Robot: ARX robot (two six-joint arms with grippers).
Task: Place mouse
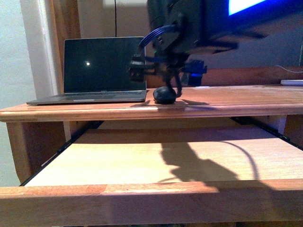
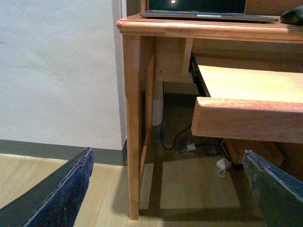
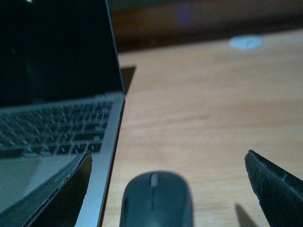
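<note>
Right hand (image 3: 167, 153) is spread wide and pinches nothing. Its fingers (image 3: 61, 189) stand either side of the mouse (image 3: 156, 201), apart from it. In the front view this hand (image 1: 171, 89) hangs right over the mouse (image 1: 164, 95). The mouse sits flat on the table (image 1: 236, 97), just right of the laptop (image 1: 102, 71) and near its edge; I cannot tell if they touch. Left hand (image 2: 168, 151) is also spread with nothing in it, low beside the table's left leg and pointed at the floor (image 2: 189, 189), out of play.

Step, my read: the mouse is down at its spot, so this is the release end of the place. It could equally be a pre-grasp; the pictures don't settle it. If release, you lift straight up with fingers kept wide, so neither clips the mouse or the laptop edge. If grasp, you lower, centre and close across the mouse's sides.

Containers: none proper. The pull-out shelf (image 1: 142, 161) under the table top is drawn out to the near side, and only the arm's shadow shows on it. The laptop is open, screen dark.
</note>
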